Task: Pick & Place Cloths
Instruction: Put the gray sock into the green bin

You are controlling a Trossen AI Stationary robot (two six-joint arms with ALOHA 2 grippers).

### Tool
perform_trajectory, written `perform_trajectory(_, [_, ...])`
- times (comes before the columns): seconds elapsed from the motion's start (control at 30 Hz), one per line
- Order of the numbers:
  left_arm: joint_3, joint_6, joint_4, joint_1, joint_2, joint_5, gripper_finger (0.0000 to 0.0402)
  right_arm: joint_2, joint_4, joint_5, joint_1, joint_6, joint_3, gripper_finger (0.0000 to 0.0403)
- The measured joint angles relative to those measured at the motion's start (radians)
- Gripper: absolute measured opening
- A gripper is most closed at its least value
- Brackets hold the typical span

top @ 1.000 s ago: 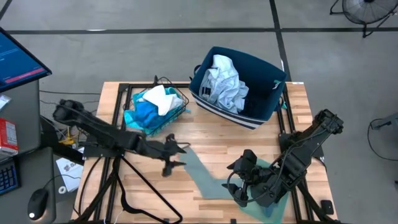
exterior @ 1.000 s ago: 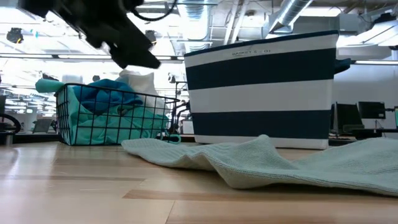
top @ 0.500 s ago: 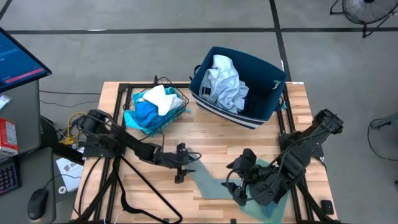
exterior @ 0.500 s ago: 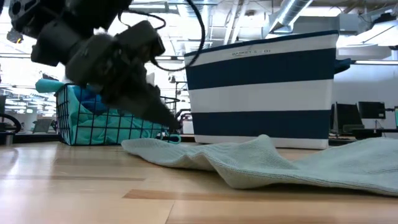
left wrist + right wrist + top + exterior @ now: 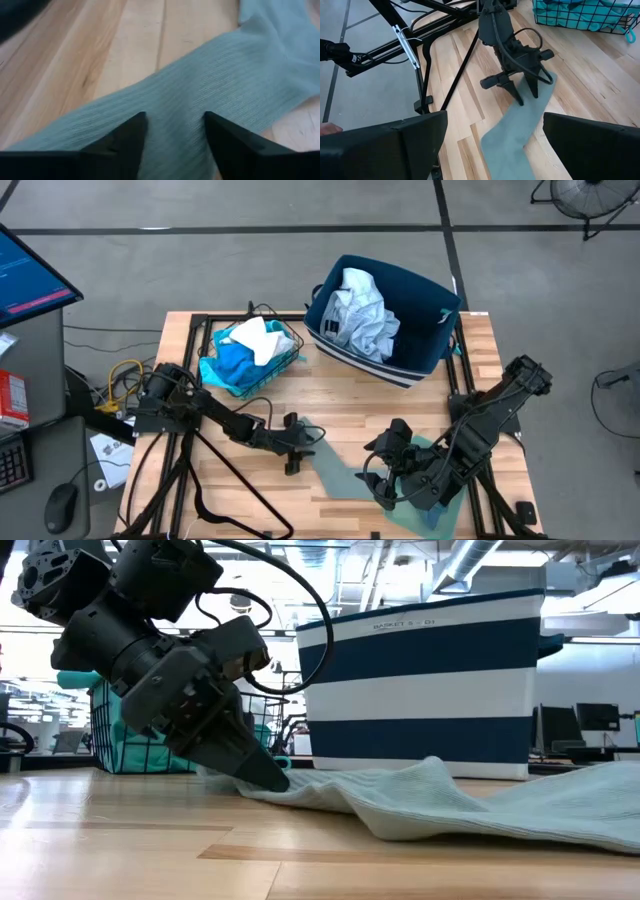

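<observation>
1. Left gripper: lowered to the table at the near end of the grey cloth, fingers spread apart with the fabric lying between the two tips, as its own wrist view shows. Nothing is clamped yet.
2. Wire basket: stands at the back left of the table, holding a bright turquoise cloth with a white cloth on top; well apart from the left gripper.
3. Grey cloth: a long strip lying flat on the wood, its long axis running diagonally from the left gripper's tips toward the right arm at the front right. The end under the left gripper is the free end; this arm is plainly the nearer one to it, and the cloth extends away from it to the right.
4. Navy bin: at the back centre-right, with a pale blue-white cloth bunched inside.
5. Right gripper: raised high at the front right, hovering over the far end of the grey strip, its fingers wide apart and empty in its wrist view.
</observation>
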State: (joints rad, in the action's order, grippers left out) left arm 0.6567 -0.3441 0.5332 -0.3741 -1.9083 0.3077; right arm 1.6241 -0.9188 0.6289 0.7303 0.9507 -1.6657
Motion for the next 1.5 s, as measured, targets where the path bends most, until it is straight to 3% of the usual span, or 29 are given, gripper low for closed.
perform_trajectory(0.23, [-0.001,-0.113,-0.053,0.002,0.010,-0.015,0.0033,0.000,0.000,0.000,0.000,0.000,0.000,0.0322])
perform_trajectory(0.3, [0.001,-0.167,-0.051,0.005,0.012,-0.041,0.0012,0.000,0.000,0.000,0.000,0.000,0.000,0.0322])
perform_trajectory(0.47, [-0.009,-0.216,-0.112,-0.007,0.121,-0.091,0.0002,0.000,0.000,0.000,0.000,-0.034,0.000,0.0322])
perform_trajectory(0.8, [-0.005,-0.074,-0.097,-0.007,0.501,0.010,0.0001,0.001,0.037,0.000,-0.069,-0.192,0.006,0.0322])
perform_trajectory(0.93, [-0.004,-0.029,-0.098,-0.007,0.594,0.017,0.0001,0.001,0.084,0.000,-0.125,-0.300,0.006,0.0322])
perform_trajectory(1.17, [-0.004,-0.027,-0.096,-0.007,0.654,0.041,0.0000,0.001,0.210,-0.018,-0.233,-0.506,0.006,0.0322])
perform_trajectory(1.5, [-0.004,-0.035,-0.090,-0.006,0.656,0.160,0.0000,0.064,0.271,-0.088,-0.328,-0.542,0.007,0.0322])
